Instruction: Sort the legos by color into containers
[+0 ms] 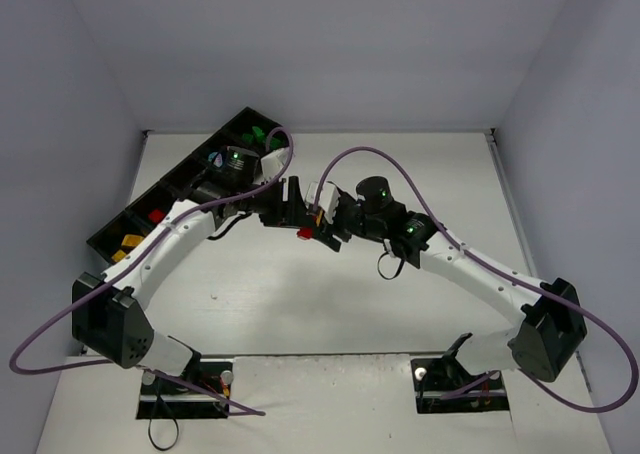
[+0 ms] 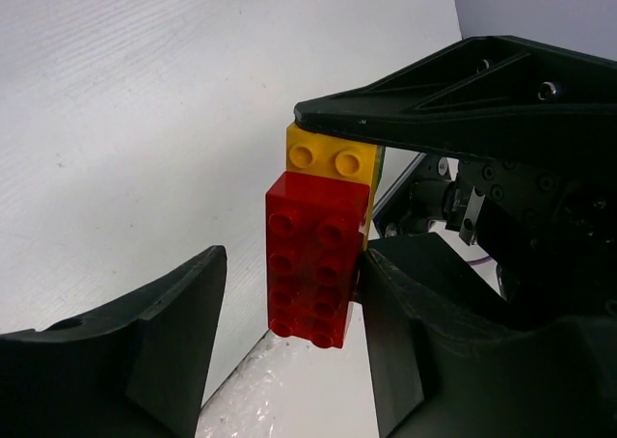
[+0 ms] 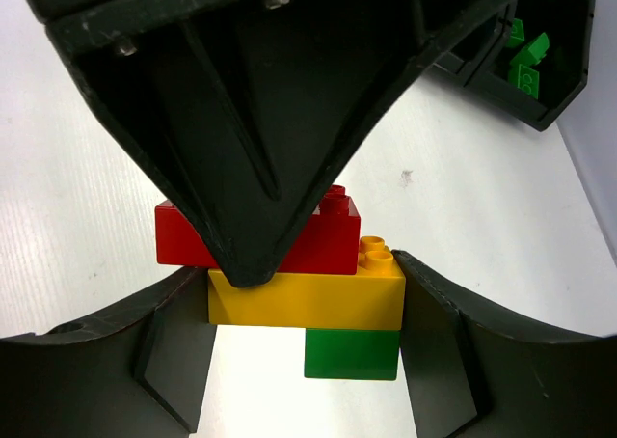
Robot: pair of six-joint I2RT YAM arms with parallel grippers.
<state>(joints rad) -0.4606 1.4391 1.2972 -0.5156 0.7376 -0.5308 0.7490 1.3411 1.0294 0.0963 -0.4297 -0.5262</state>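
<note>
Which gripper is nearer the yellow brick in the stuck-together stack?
Right. The right gripper grips the yellow brick on both sides; the open left gripper straddles the red brick stuck to it.

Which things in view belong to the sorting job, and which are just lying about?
Part of the job: red brick, yellow brick and green brick, stuck together; black tray; sorted green bricks inside it.
Not part of it: purple cables; white table.

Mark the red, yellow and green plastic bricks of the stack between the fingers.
red plastic brick [image 2: 318, 264]: left wrist view, middle of its broad face.
yellow plastic brick [image 3: 304, 301]: right wrist view, its front side.
green plastic brick [image 3: 352, 353]: right wrist view, its front side.
</note>
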